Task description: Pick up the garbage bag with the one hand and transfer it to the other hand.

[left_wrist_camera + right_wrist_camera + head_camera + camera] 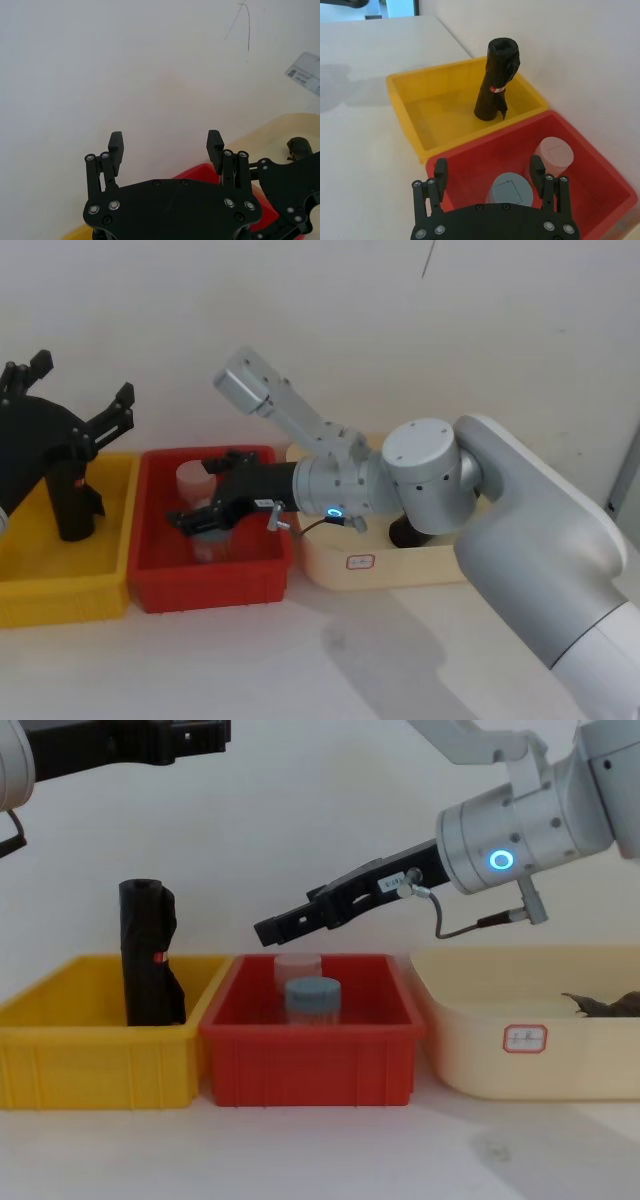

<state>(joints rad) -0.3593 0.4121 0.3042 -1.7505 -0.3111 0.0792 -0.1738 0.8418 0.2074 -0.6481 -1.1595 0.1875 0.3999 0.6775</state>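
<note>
A tall black roll with a small red mark and a loose flap stands upright in the yellow bin. My left gripper hangs open above that bin with nothing between its fingers. My right gripper, on the arm with the blue lit ring, hovers open over the red bin. A dark thing lies in the cream tray, partly hidden by my right arm. I cannot tell whether it is the garbage bag.
The red bin holds a pink-lidded jar and a grey-blue lidded jar, both below my right gripper. A cream tray with a small label stands to the right. A white wall rises close behind the three bins. Bare table lies in front.
</note>
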